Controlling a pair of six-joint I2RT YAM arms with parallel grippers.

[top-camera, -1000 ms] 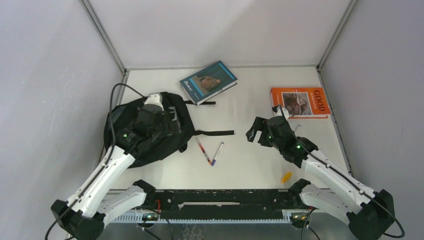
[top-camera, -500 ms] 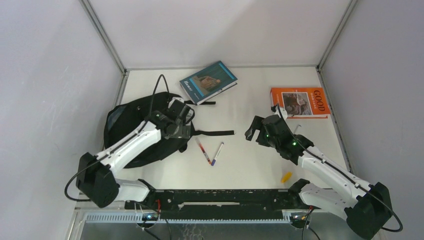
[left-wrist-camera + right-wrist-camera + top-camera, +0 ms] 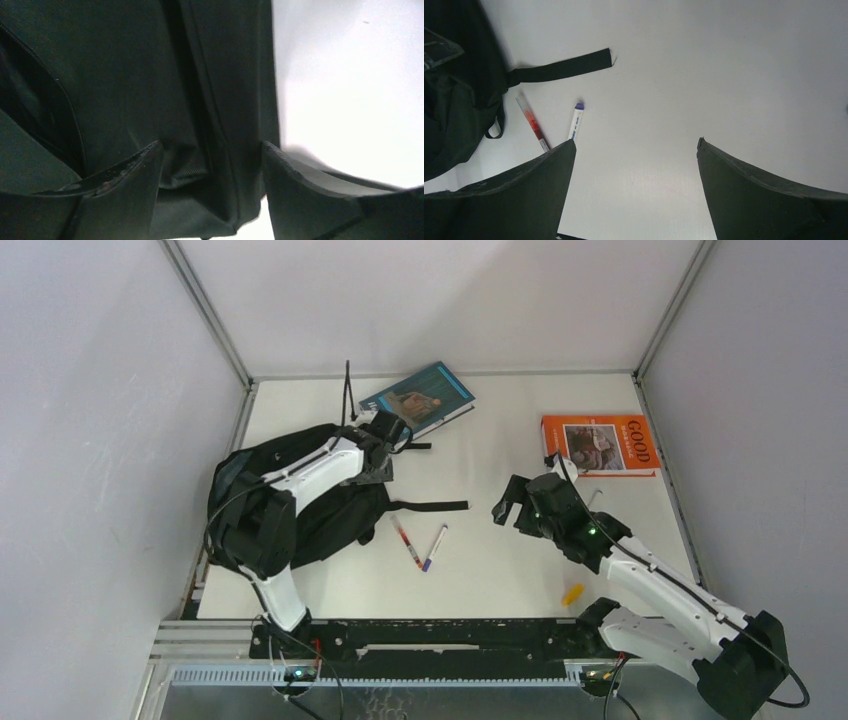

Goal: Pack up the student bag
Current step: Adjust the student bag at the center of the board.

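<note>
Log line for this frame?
left gripper: open, over edge of soft black fabric backpack | right gripper: open, empty, above white table

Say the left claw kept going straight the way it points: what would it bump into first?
Most likely the student bag: in the wrist view its black fabric sits dead ahead between the open fingers of the left gripper, with bare table only off to the right. Depth is unclear.
</note>
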